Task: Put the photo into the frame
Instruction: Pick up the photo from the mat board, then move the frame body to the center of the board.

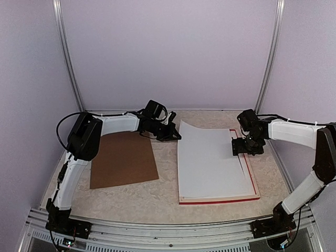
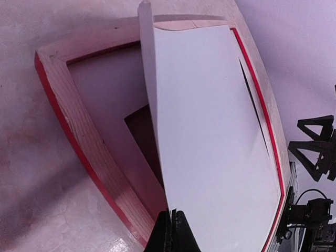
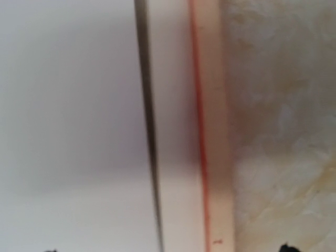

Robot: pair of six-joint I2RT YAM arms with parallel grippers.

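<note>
The left end effector [image 2: 171, 226] is clamped shut on the far left corner of a thin white sheet [image 1: 210, 163] and holds that corner raised, so the sheet bows up off the large rectangular picture frame [image 2: 84, 131]. The frame lies red face down, pale wood back up, right of centre on the marbled beige surface [image 1: 168, 197].

No opening shows in the sheet, so I take it for the photo lying print side down; I can't confirm this, as its underside is hidden. Under the raised corner, inside the frame, sits a pale layer [image 2: 105, 89] with a dark maroon patch [image 2: 142, 131]. This may be a mat's opening or a reflection.

The right end effector [image 1: 245, 147] has its fingers apart and holds nothing, over the frame's right rim. Whether it touches, I cannot tell. Its own camera is blurred.

The seating step looks to be in hand. Next the sheet needs squaring inside the rim and lowering flat.

A plain brown backing board [image 1: 123, 160] lies well apart on the left.
</note>
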